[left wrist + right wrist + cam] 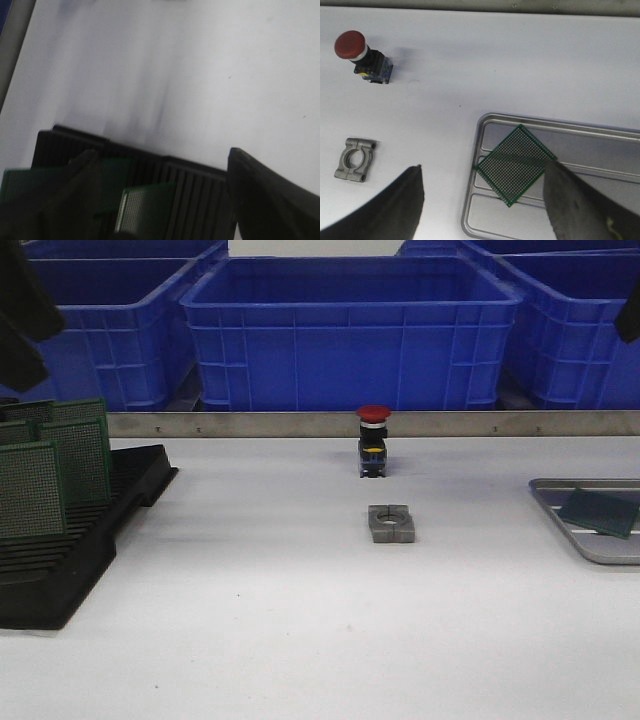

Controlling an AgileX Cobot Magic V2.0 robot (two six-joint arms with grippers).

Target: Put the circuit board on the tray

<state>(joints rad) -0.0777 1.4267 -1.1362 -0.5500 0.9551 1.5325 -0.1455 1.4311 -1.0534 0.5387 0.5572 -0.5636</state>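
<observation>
A green circuit board (598, 512) lies flat in the silver-grey ribbed tray (560, 502) at the right table edge. In the right wrist view the board (516, 165) rests turned like a diamond near the tray's corner (485, 122). My right gripper (485, 167) is open and empty, above the tray's edge, with the board just inside one finger (580, 205). More green boards (55, 465) stand in the black slotted rack (70, 550) at the left. My left gripper (162, 152) is open and empty above the rack (195, 200) and its boards (145, 210).
A red-capped push button (372, 440) stands mid-table, with a grey metal clamp block (391, 523) in front of it. Blue plastic bins (350, 330) line the back behind a metal rail (250, 424). Both also show in the right wrist view: button (357, 50), block (355, 160).
</observation>
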